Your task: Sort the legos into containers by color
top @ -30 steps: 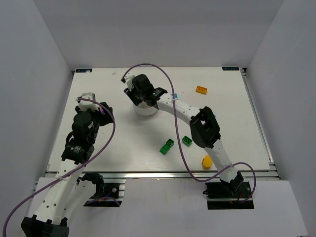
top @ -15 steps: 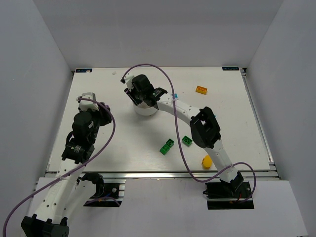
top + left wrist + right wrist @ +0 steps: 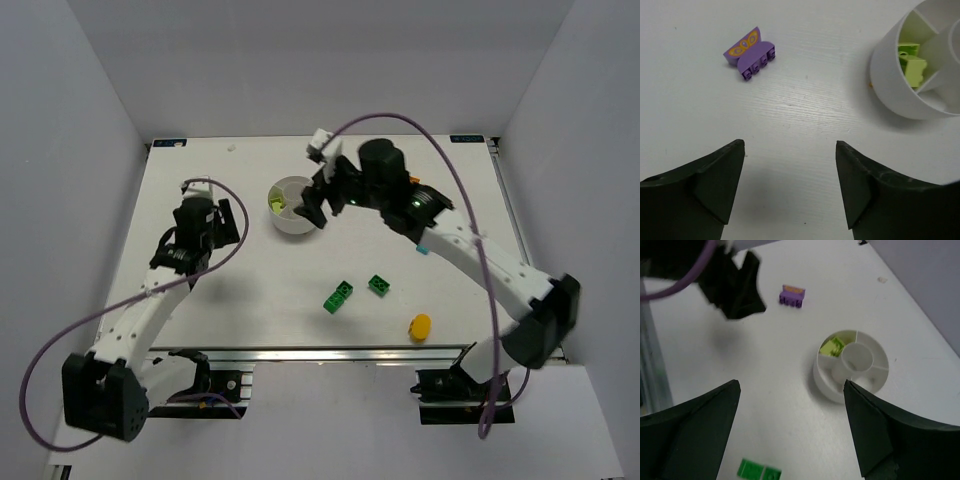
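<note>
The round white divided dish (image 3: 291, 226) stands at the table's middle back, with lime legos (image 3: 273, 203) in one wedge. My right gripper (image 3: 318, 195) hovers open and empty just right of the dish; from its wrist I see the dish (image 3: 826, 377), the lime legos (image 3: 831, 346), a purple lego (image 3: 791, 295) and a bright green lego (image 3: 759, 471). My left gripper (image 3: 215, 215) is open and empty, left of the dish. Ahead of it lie the purple lego (image 3: 750, 47) and the dish wall (image 3: 890, 90) with lime legos (image 3: 910, 65).
Two green legos (image 3: 338, 296) (image 3: 379, 284) lie on the table in front of the dish. A yellow rounded piece (image 3: 420, 325) sits near the front edge and a small cyan piece (image 3: 424, 247) shows beside the right arm. White walls enclose the table.
The right arm has lifted off the dish and swung right, its gripper now wide open; lime legos show in the dish. The left arm has lowered toward the table.
</note>
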Tool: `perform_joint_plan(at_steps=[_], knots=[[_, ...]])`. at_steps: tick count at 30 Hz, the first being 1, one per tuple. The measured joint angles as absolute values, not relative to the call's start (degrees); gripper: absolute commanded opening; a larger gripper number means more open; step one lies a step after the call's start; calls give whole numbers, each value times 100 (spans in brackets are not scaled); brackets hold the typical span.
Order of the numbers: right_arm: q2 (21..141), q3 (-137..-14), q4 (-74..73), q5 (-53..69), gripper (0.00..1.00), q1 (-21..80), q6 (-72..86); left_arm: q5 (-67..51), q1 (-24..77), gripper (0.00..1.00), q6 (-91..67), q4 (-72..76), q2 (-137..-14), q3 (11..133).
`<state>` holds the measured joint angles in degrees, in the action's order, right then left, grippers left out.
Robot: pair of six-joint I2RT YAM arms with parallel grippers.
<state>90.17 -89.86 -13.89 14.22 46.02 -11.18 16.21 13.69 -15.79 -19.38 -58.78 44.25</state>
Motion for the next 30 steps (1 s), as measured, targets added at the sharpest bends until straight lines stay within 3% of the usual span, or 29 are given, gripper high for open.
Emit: perform_joint_plan(at_steps=[6,14,20,30], knots=[[7310,-6906,-1527,2628,89,3903,-1608,1627,998,98,-1651,-2510,-7891,5887],[6051,-5677,-2198,4613,89,3192,-2453,1291,311,95,-1194,-3129,-9900,7800],[5780,-5642,-2215,5124,89,2910,-2604,777,148,75,-561,-3201,-10455,8086],[5776,-5527,-2259,5417,89,2720,-2694,231,10,86,263,-3247,-10639,8162]])
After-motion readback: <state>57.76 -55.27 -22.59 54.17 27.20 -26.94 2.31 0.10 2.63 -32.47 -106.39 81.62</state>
